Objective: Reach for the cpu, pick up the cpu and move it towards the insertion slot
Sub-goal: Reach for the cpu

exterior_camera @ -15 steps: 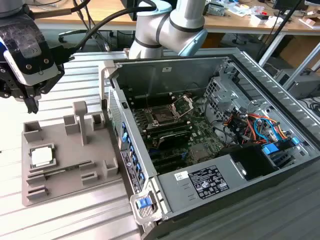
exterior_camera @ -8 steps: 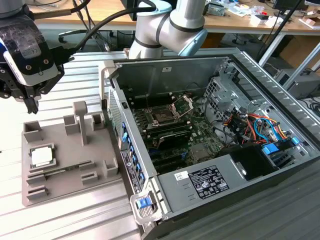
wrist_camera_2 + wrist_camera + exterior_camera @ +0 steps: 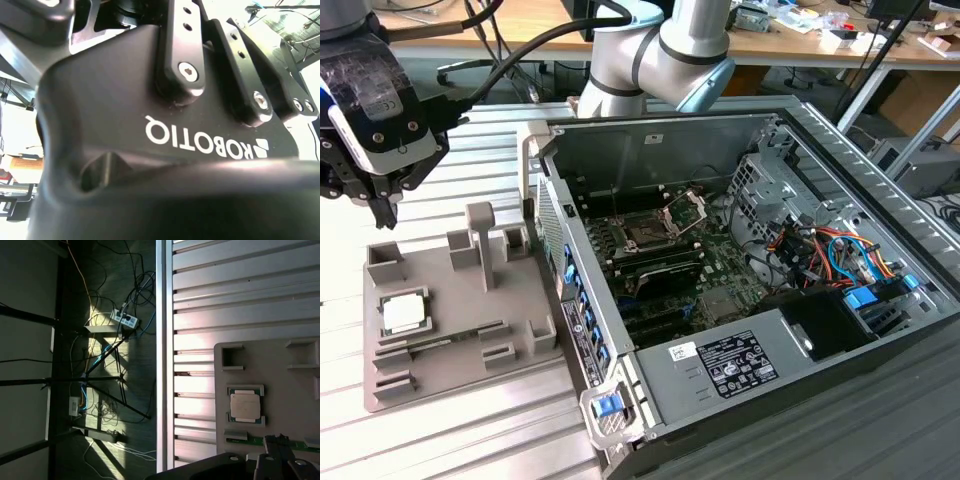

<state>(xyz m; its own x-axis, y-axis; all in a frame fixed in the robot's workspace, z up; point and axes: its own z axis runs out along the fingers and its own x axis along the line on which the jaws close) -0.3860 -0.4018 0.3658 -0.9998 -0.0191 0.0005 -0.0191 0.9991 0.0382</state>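
Cpu (image 3: pixel 403 313) sat flat in its pocket on the grey tray (image 3: pixel 460 300), the gripper (image 3: pixel 388 205) hanging above and well apart; it was closed, with nothing in it. A good reach would probably centre squarely over it before descending.

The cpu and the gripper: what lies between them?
In the exterior view, a raised square pocket of the grey tray lies between the gripper and the cpu.

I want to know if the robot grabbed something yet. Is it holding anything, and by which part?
Nothing. The cpu lies in the grey tray, and the end effector hangs above the tray, apart from the chip.
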